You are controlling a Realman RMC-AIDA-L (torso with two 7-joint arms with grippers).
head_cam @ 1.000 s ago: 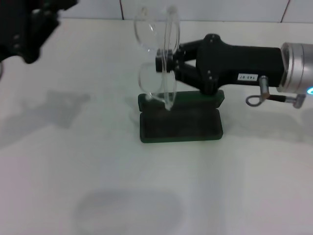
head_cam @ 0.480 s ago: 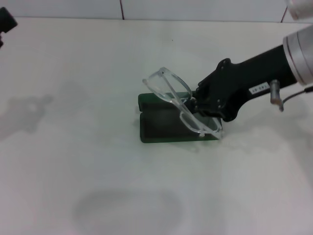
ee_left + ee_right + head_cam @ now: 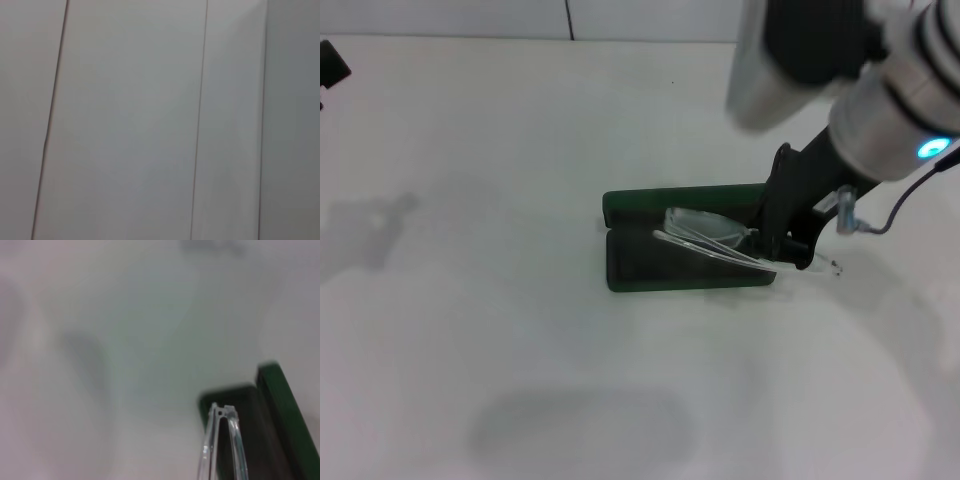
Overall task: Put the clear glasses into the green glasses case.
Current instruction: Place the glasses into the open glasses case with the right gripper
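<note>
in the head view the case (image 3: 685, 240) lies open near the middle of the table (image 3: 470, 300), and the glasses (image 3: 715, 240) slant low over its right half, one arm poking past its right edge. the right gripper (image 3: 782, 240) is clamped on the glasses at that edge. the left gripper (image 3: 330, 65) sits at the table's far left edge; i cannot tell its jaws. the left wrist view shows only pale panels. the right wrist view shows the glasses' clear arms (image 3: 220, 445) over the case (image 3: 280, 420).

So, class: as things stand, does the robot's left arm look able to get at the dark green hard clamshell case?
Probably not easily. The left gripper sits at the table's far left edge, well away from the dark green hard clamshell case. The right gripper is at the case, holding the clear plastic glasses over it.
</note>
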